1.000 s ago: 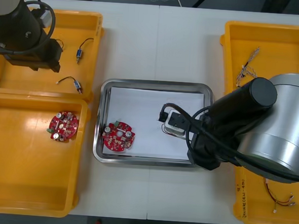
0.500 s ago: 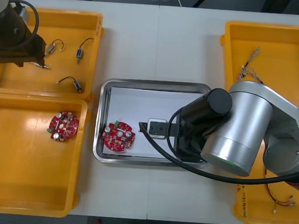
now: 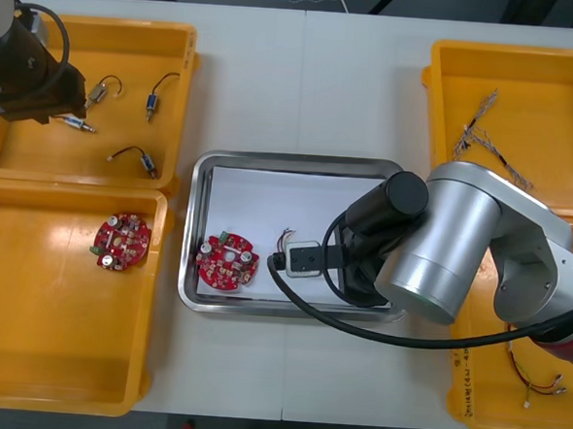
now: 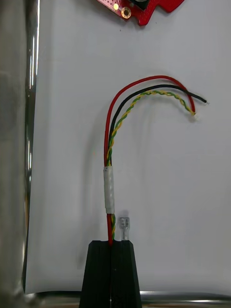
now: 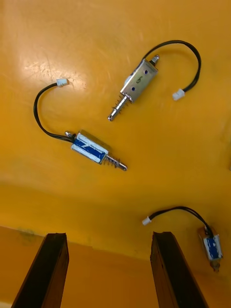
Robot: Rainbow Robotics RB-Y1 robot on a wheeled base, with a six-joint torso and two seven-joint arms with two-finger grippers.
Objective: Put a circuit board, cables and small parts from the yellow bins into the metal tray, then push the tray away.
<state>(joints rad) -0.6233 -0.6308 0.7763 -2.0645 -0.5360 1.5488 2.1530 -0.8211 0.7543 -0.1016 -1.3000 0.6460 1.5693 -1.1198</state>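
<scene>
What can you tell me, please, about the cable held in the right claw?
The cable is a thin bundle: a red wire, a black wire and a twisted yellow-green pair, bound by a pale sleeve near the held end. The right claw is shut on that end, beside a small metal terminal. The cable runs out over the tray's white inside and curves sideways, ending in tiny white tips short of the board, not touching it.

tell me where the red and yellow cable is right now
In the right wrist view the cable is pinched in the right gripper, over the tray's white inside. In the front view it is just right of the board.
</scene>
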